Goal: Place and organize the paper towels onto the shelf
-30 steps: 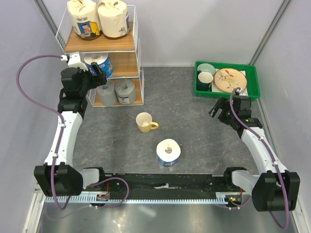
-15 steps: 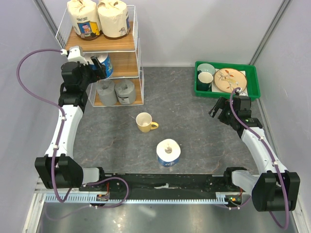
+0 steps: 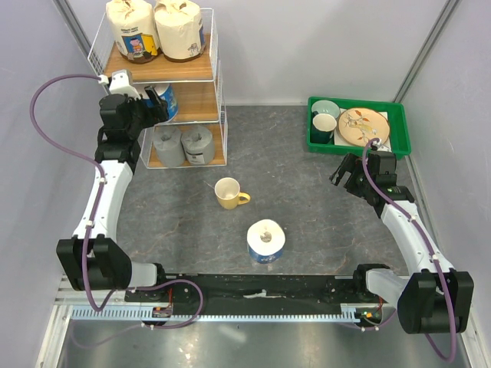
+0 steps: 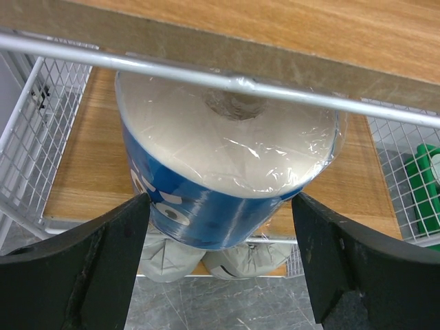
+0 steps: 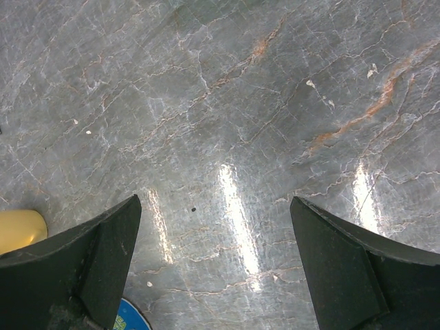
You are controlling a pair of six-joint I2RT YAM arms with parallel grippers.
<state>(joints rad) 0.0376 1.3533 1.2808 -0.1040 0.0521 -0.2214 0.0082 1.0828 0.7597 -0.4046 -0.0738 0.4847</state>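
Shelving (image 3: 192, 70) of white wire with three wooden boards is seen at the far left, against the left wall. On its top board two cream rolls (image 3: 132, 29) are stood side by side, and on the bottom board two grey rolls (image 3: 169, 146) are set upright, touching each other. At the middle board the left gripper (image 3: 149, 107) is reached in from the near left, and a white-and-blue roll (image 3: 163, 101) is grasped between its fingers; in the left wrist view the black fingers (image 4: 103, 261) are pressed against both sides of this roll (image 4: 227, 158), which is tilted over the board's front wire just under the top board, with the grey rolls (image 4: 172, 258) glimpsed below. Near the middle of the marbled table (image 3: 307, 199) a yellow mug (image 3: 229, 192) is placed upright, its handle turned right. Nearer and slightly right, a second white-and-blue roll (image 3: 266, 240) is stood on end, apart from the mug. At the far right a green tray (image 3: 311, 126) is filled with dishes. Just near of it the right gripper (image 3: 341, 178) is held above the table with its fingers spread wide and nothing between them; in the right wrist view (image 5: 214, 206) only bare tabletop is framed, with the mug (image 5: 17, 230) at the left edge.
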